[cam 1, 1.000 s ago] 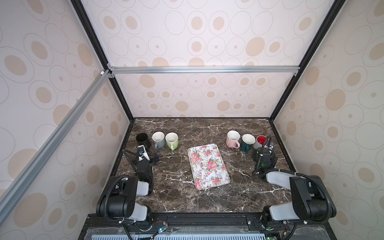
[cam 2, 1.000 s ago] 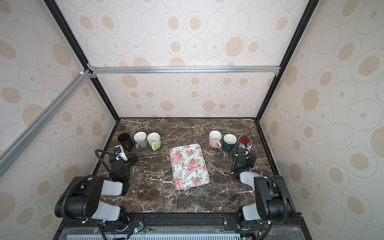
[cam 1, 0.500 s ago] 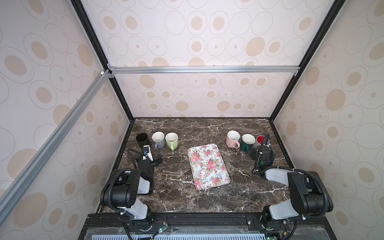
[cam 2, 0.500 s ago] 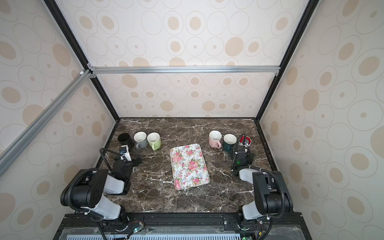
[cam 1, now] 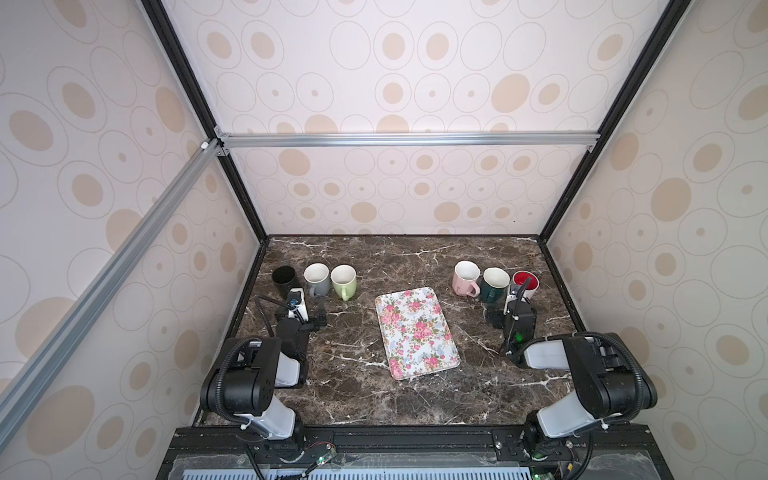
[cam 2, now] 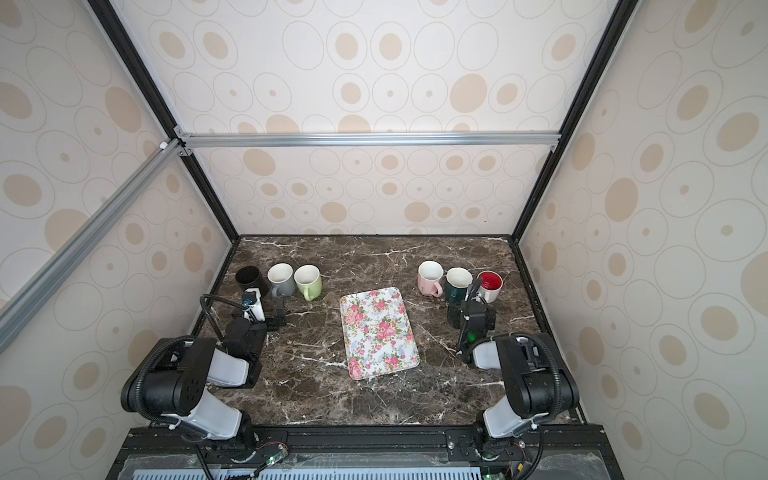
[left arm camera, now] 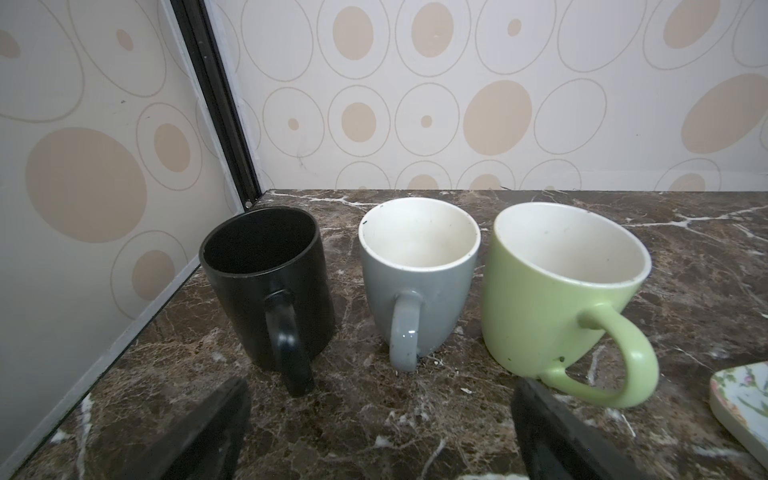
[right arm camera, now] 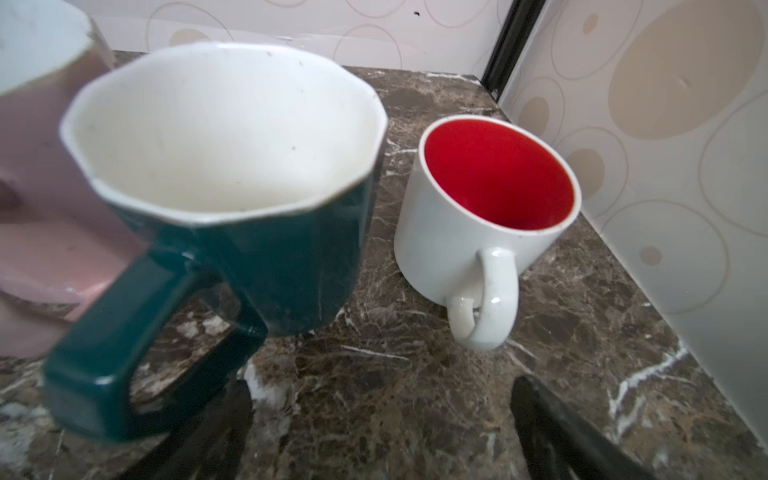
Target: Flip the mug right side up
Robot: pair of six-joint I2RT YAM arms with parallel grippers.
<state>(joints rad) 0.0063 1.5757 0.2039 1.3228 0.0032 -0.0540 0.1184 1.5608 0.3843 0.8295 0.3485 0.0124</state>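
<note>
My left claw (left arm camera: 380, 390) and right claw (right arm camera: 382, 384) gape empty. Right of the tray (cam 1: 415, 332), the upright red-lined mug (right arm camera: 478, 232) looks rigid, slick, chippable; I'd pinch its wall.

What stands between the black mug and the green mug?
The grey mug, upright, mouth up; shown in the left wrist view and in both top views.

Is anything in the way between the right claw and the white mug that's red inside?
No. Only bare tabletop lies between the open right gripper and the white mug; the dark green mug stands beside it.
</note>
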